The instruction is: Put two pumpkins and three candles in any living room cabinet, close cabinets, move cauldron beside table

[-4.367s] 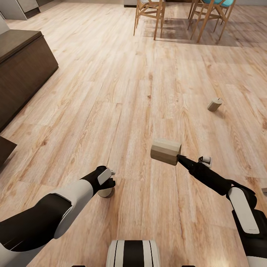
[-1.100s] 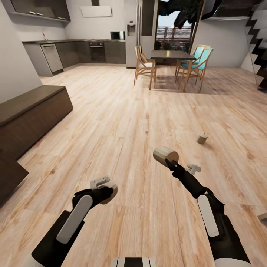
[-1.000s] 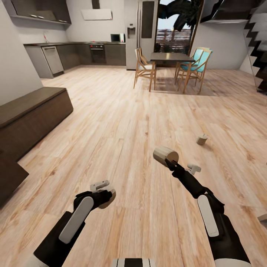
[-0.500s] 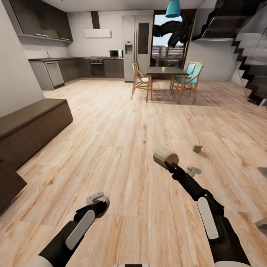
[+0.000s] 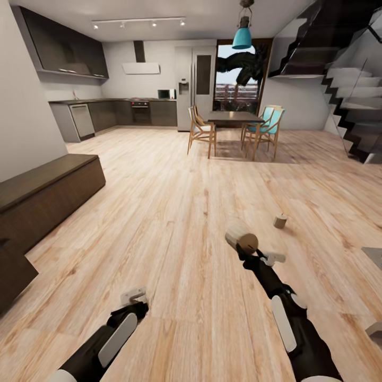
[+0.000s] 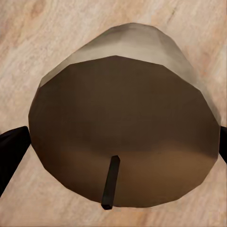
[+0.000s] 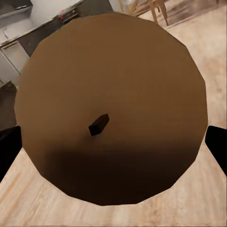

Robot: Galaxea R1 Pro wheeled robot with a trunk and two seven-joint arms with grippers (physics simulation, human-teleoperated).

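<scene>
From the head camera, the right gripper (image 5: 245, 248) reaches toward 1 o'clock over the wooden floor (image 5: 175, 212), pinching a beige candle (image 5: 240, 236) held above the boards; its wick end faces back along the arm, and the fingers show at the candle's near end. A second candle (image 5: 280, 220) sits on the floor farther out toward 1 o'clock, small, its wick hard to make out. The left gripper (image 5: 135, 302) sits low at about 7 o'clock; from this angle what it holds is hidden by the wrist, and its arm is cut off by the frame's lower edge. The long dark cabinet (image 5: 45, 199) runs along the wall at 9 to 10 o'clock, its near end cut off at the frame edge, a dark panel or drawer jutting out from its near part. Far off at 12 o'clock stands a dark dining table (image 5: 233, 118) with teal chairs (image 5: 268, 124). A staircase (image 5: 355, 106) climbs at 2 o'clock.

In the left wrist camera, a third candle (image 6: 125, 125) is seen end on, wick (image 6: 110, 182) pointing at the lens. Dark fingertips (image 6: 12, 149) press at its two sides, mostly cropped, so the pincer is clamped on it. Pale floor boards show around it.

In the right wrist camera, the held candle (image 7: 113, 106) blocks nearly everything, its stubby wick (image 7: 98, 124) at centre. A dark fingertip (image 7: 217, 146) peeks at each side of it
</scene>
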